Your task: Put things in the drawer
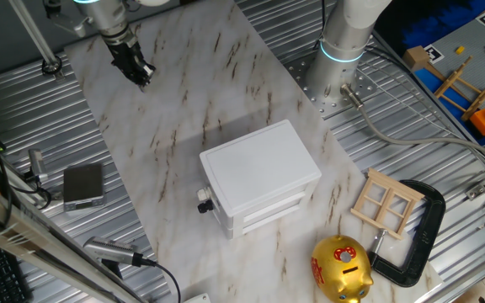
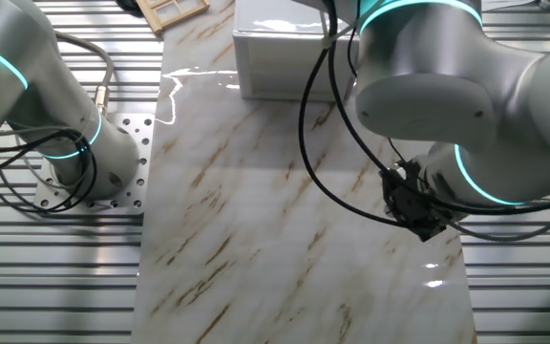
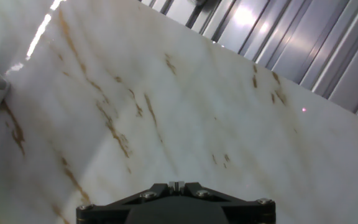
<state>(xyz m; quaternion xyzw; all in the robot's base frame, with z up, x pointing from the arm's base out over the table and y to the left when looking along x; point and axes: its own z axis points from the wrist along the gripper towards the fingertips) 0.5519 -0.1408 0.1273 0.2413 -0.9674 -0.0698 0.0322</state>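
Gripper (image 1: 141, 74): far up and left of the white cabinet (image 1: 259, 172), low over the marble counter (image 1: 183, 101). The jaws are closed.
Drawer (image 1: 263, 204): shut, knob (image 1: 204, 204) on the cabinet's left front.
Cubes: none to be seen.
Piggy bank (image 1: 342, 269): gold, right of the cabinet.
Writing: none readable.
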